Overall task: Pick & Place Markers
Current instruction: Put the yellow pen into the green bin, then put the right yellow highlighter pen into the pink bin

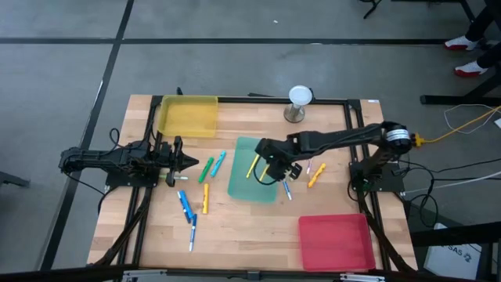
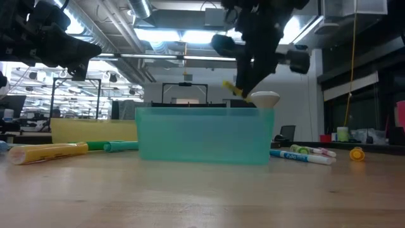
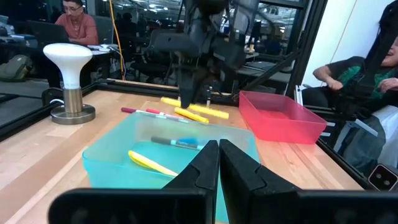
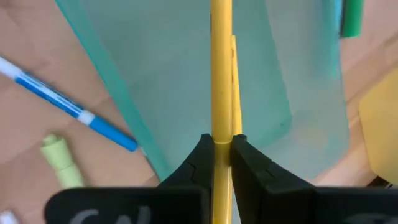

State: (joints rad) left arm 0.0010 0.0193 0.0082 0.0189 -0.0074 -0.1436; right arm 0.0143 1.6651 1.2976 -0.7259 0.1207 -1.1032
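Note:
My right gripper (image 1: 272,169) hovers over the teal tray (image 1: 244,188), shut on a yellow marker (image 4: 221,74), which also shows above the tray wall in the low view (image 2: 232,88). A second yellow marker (image 3: 152,163) lies on the tray floor. My left gripper (image 1: 185,162) waits shut, left of the tray, touching nothing. Green and teal markers (image 1: 212,165) lie between it and the tray. Blue and yellow ones (image 1: 192,205) lie nearer the table's front. Blue, orange and pink ones (image 1: 307,178) lie right of the tray. My right gripper pinches the yellow marker between its two fingers (image 4: 200,155), on the barrel (image 4: 221,132). The fingers come from above, slanting down. The marker is lifted clear above the teal tray, tilted, its long free part reaching forward past the fingertips.
A yellow tray (image 1: 188,115) sits at the far left and a red tray (image 1: 337,241) at the near right. A white-topped lamp-like stand (image 1: 299,102) stands at the far edge. People sit beyond the table (image 3: 78,25).

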